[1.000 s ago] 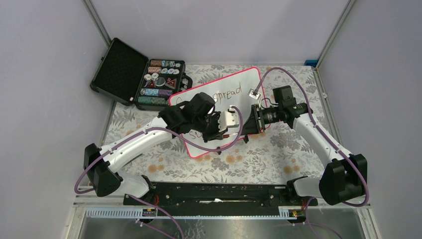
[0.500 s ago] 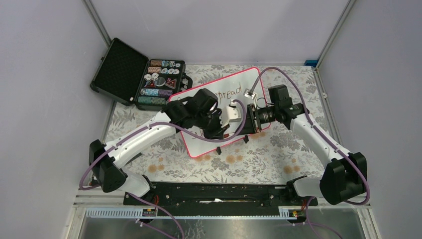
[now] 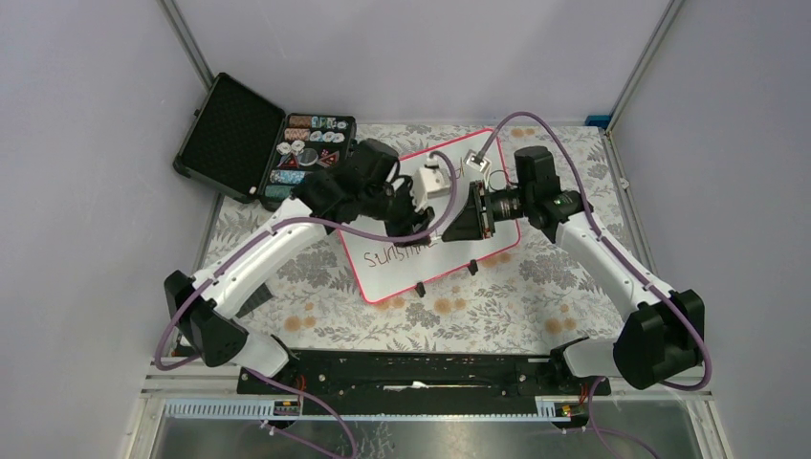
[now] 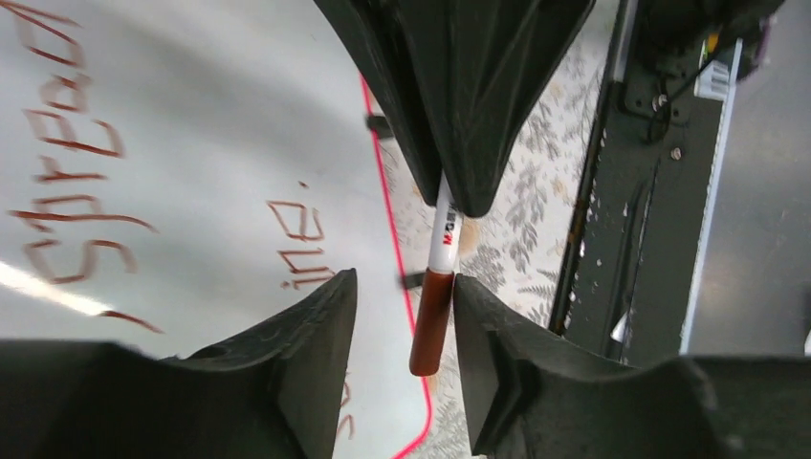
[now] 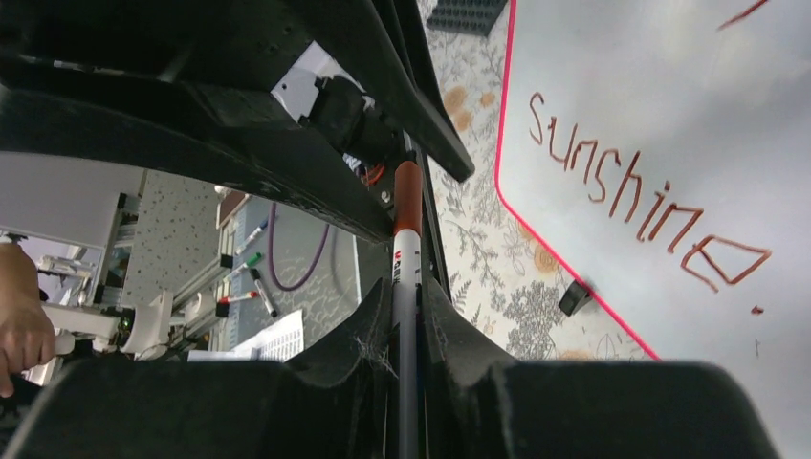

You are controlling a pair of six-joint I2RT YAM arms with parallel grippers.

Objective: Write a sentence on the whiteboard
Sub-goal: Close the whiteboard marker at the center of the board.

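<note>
Both arms have moved toward the far half of the whiteboard (image 3: 390, 277), which lies tilted on the floral surface (image 3: 536, 287). This uncovers "sunshine" in the sentence (image 3: 402, 252), hidden a second ago. The right gripper (image 5: 406, 292) has its fingers clamped on a marker (image 4: 443, 244). The left gripper (image 4: 402, 280) has its fingers apart, flanking the red cap (image 4: 430, 325).
</note>
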